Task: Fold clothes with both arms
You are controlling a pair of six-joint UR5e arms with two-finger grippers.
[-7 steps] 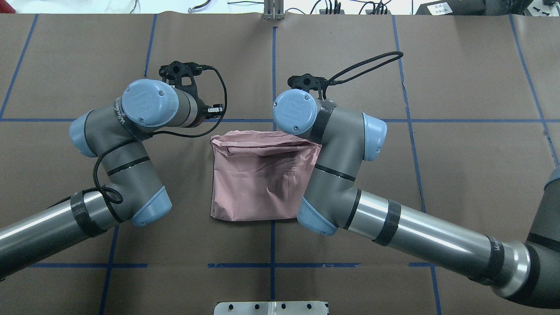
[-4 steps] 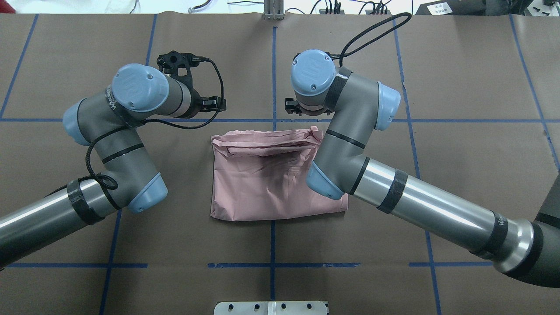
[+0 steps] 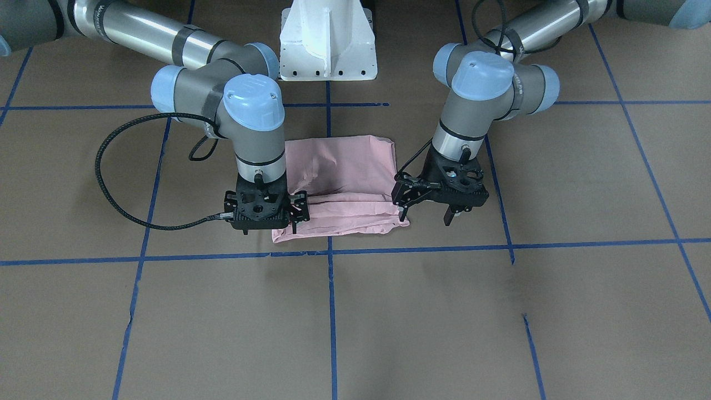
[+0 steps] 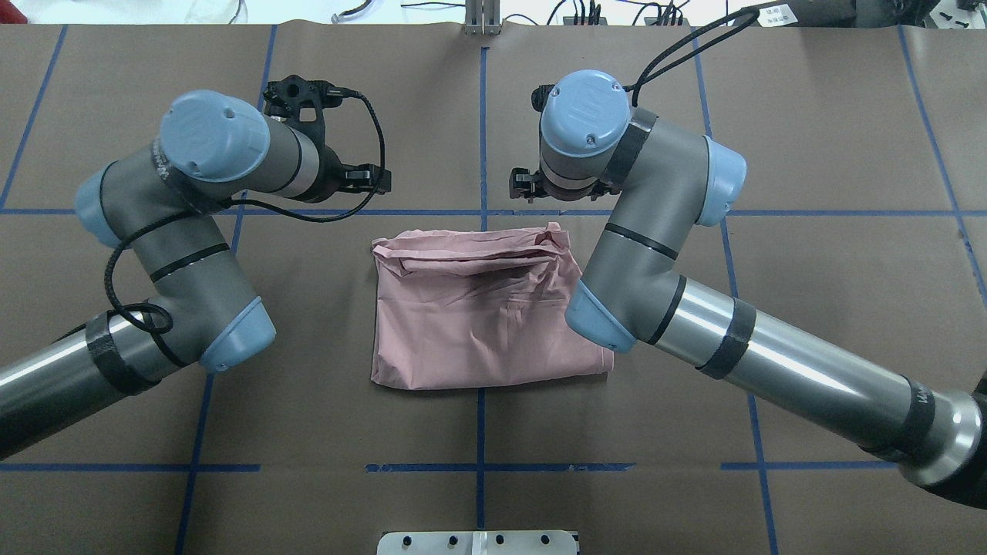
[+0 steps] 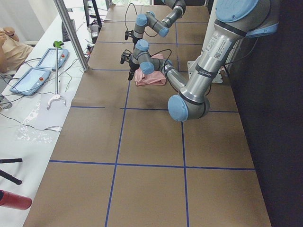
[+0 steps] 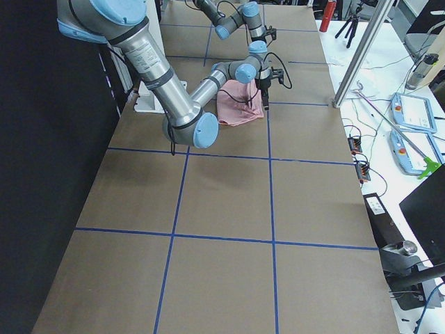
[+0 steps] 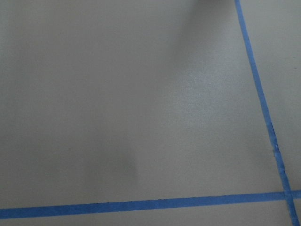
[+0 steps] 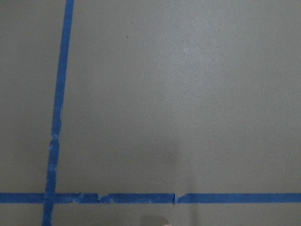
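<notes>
The pale pink T-shirt lies folded into a rough rectangle at the table's middle, plain side up, with a bunched fold along its far edge. It also shows in the front view. My left gripper hangs open and empty just off the shirt's far left corner. My right gripper hangs open and empty at the far right corner, one finger in front of the cloth. Neither holds the shirt. Both wrist views show only brown paper and blue tape.
Brown paper with blue tape grid lines covers the table. The white pedestal base stands at the robot's side. A side bench with tablets and a metal post runs along the far edge.
The right arm has swung off the shirt toward the far side, uncovering its right edge and near corner. The left arm has drawn back to the left. The shirt lies still.
</notes>
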